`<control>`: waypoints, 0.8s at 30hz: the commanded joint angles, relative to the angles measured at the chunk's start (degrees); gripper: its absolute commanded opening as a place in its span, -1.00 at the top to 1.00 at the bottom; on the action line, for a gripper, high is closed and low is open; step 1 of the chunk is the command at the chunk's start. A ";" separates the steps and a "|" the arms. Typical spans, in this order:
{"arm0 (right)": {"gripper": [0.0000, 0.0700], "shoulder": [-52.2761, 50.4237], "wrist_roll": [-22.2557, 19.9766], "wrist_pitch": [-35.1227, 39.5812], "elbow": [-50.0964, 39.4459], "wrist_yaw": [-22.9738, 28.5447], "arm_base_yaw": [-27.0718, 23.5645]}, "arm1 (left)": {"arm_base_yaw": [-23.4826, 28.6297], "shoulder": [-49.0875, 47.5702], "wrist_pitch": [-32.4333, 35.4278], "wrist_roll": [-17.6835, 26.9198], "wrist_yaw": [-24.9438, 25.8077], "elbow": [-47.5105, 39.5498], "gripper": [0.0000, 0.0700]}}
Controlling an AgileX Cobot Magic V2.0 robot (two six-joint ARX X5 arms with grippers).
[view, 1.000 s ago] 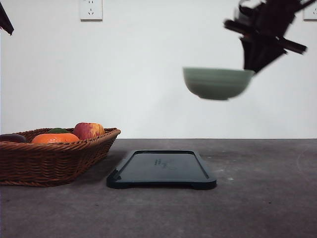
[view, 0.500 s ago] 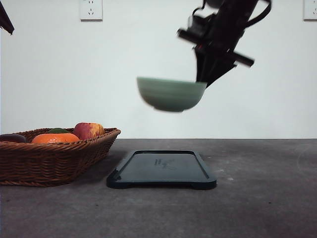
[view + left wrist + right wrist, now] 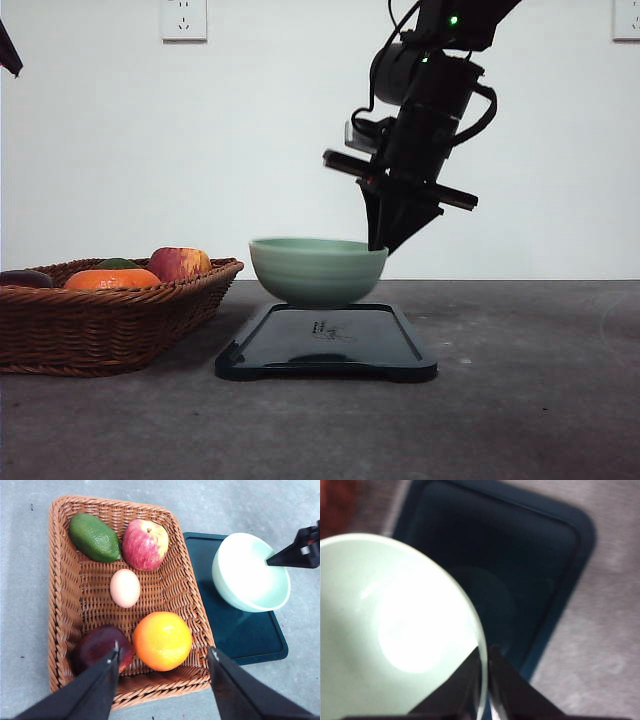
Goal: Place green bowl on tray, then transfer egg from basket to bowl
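Front camera: set low, near desk level, facing forward to the back wall. It sees the basket, tray and bowl side-on, at moderate range.

Left wrist camera: high above the desk, looking almost straight down. It takes in the whole basket, most of the tray and the bowl.

Right wrist camera: very close, looking steeply down past the right pincer onto the bowl rim and tray; focus is soft.

Shared ground: bowl and tray appear in all three views; the basket in the front and left wrist views.
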 commanded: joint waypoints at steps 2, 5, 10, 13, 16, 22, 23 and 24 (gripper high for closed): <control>1.00 1.93 0.62 0.24 1.22 0.73 0.40 | -0.09 0.33 0.41 0.33 0.11 1.39 0.00; 1.00 2.15 0.60 0.37 1.22 0.73 0.38 | -0.09 0.33 -0.16 0.33 0.11 1.39 0.00; 0.84 2.55 0.59 0.59 1.20 0.81 0.38 | -0.09 0.32 -1.40 0.35 0.11 1.39 0.00; 0.72 3.14 0.62 0.78 1.18 0.80 0.45 | -0.09 0.31 -1.98 0.35 0.11 1.39 0.00; 0.72 3.24 0.62 0.64 1.18 0.72 0.48 | -0.09 0.31 -1.96 0.35 0.11 1.39 0.00; 0.72 -0.69 -0.17 -2.35 1.20 0.61 0.37 | -0.09 0.31 -1.70 0.35 0.11 1.39 0.00; 0.72 -1.75 -0.51 -2.87 1.20 0.76 0.32 | -0.09 0.31 -1.71 0.35 0.11 1.39 0.00; 0.72 -2.92 -0.89 -3.45 1.20 0.97 0.32 | -0.09 0.31 -1.70 0.35 0.11 1.39 0.00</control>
